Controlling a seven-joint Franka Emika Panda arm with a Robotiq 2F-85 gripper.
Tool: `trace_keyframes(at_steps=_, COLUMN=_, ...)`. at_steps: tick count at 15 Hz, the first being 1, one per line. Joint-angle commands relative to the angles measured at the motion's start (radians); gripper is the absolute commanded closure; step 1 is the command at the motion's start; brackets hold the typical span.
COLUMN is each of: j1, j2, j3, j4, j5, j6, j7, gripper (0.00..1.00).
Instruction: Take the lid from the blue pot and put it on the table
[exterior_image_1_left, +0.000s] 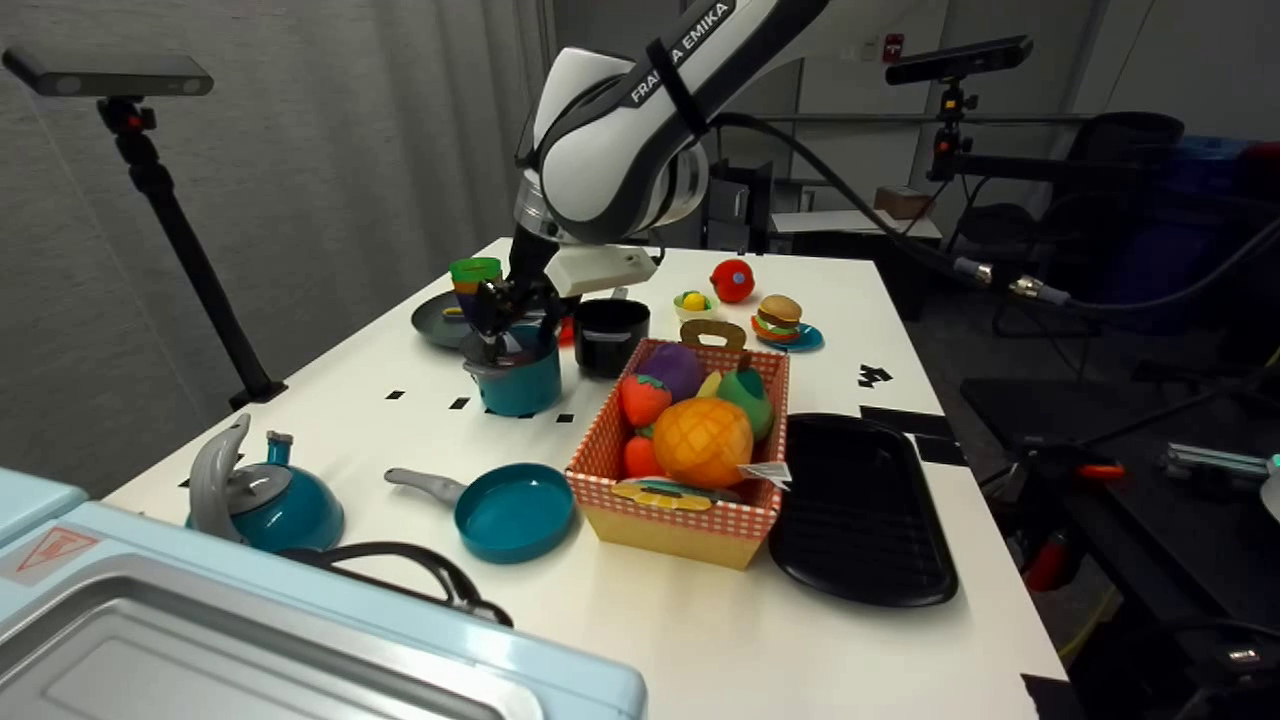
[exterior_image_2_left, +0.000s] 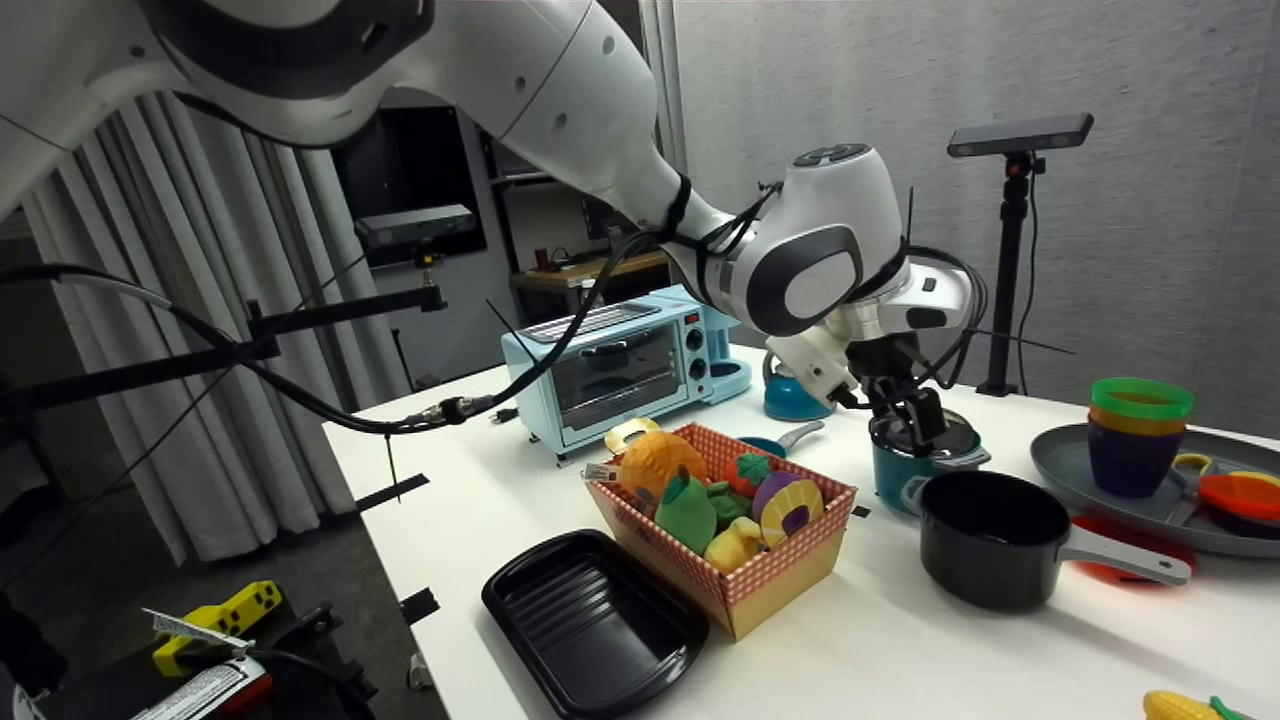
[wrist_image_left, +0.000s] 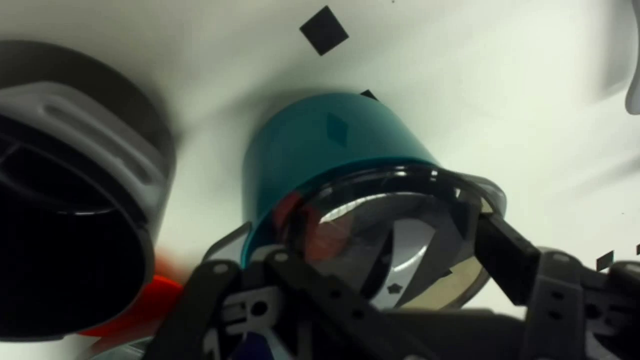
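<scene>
In an exterior view the arm slants in from the upper right, bends sharply and points its gripper downward over the blue pot, which stands on the table. In an exterior view it stretches across from the upper left, far end turned down, so that the gripper hangs over the lid, which lies across the blue pot's mouth, the black saucepan just beside. In the wrist view the jaws stand wide apart above the lid, one of the fingers over its edge; whether they touch it I cannot tell.
</scene>
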Motion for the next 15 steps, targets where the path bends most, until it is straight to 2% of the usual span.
trace_keyframes(at_steps=1, j1=0.011, j2=0.011, j3=-0.005, j4=0.018, j5=0.011, j6=0.015, j7=-0.008, gripper=0.46)
trace_keyframes(at_steps=6, j1=0.006, j2=0.007, j3=-0.004, j4=0.017, j5=0.009, j6=0.012, j7=-0.018, gripper=0.85)
trace_keyframes(at_steps=7, j1=0.025, j2=0.006, j3=-0.01, j4=0.001, j5=0.008, j6=0.029, j7=0.0, gripper=0.94)
trace_keyframes(at_steps=8, j1=0.026, j2=0.007, j3=-0.01, j4=0.0, j5=0.008, j6=0.03, j7=0.0, gripper=0.99)
trace_keyframes(at_steps=15, j1=0.04, j2=0.009, j3=-0.014, j4=-0.011, j5=0.007, j6=0.091, j7=-0.003, gripper=1.0)
